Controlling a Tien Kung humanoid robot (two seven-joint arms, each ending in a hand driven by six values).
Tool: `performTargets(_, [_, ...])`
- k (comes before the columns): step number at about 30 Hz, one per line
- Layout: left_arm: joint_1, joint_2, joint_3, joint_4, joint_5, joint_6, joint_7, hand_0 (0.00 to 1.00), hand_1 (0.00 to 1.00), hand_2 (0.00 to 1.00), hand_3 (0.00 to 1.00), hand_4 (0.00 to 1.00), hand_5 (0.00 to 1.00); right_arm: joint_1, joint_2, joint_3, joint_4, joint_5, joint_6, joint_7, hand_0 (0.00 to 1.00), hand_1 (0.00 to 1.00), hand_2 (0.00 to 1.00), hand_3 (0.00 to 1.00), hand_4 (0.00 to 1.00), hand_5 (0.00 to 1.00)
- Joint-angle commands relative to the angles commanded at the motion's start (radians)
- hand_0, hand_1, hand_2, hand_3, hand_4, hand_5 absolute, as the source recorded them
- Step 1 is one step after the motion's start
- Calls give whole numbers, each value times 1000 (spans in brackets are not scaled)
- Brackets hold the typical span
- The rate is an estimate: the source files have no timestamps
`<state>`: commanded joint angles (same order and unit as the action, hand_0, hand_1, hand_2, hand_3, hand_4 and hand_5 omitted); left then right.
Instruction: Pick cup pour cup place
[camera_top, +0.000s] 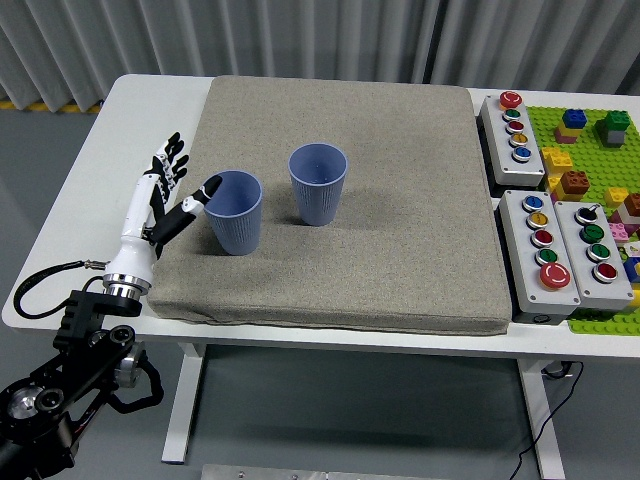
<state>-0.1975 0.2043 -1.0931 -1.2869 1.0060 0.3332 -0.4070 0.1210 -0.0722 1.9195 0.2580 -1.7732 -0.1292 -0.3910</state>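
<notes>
My left robot hand (165, 190) is spread open, empty, beside the near cup (233, 211) by the mat's (400, 270) left edge; I'd wrap it mid-wall, squarely.

1. No text, label, brand, number or sign can be read anywhere in the head view.
2. The button boxes (538, 252) show only coloured buttons, no legible lettering.

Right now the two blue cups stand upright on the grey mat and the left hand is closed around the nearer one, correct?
Not quite. In the head view the left hand is open beside the nearer cup, not gripping it. Both cups, including the farther cup, do stand upright on the grey mat.
</notes>
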Motion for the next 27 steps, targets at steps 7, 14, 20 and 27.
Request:
performTargets(7, [-11,-15,-64,41,-283,-83,-10,871,871,970,975,998,998,-1,3,-4,0,6,-3,-2,640,607,513,592,2,2])
performTargets(14, [-9,-40,-99,63,-412,-187,48,914,923,995,990,859,998,-1,4,-4,0,4,-2,-2,640,607,513,591,2,2])
performTargets(20, [-10,-41,-121,63,-440,-200,52,916,924,997,993,842,998,1,5,-5,0,6,-3,-3,641,607,513,590,2,2])
performTargets(27, [-9,-43,-123,59,-403,-189,52,915,919,998,992,843,998,1,4,-5,0,6,-4,-2,641,607,512,590,2,2])
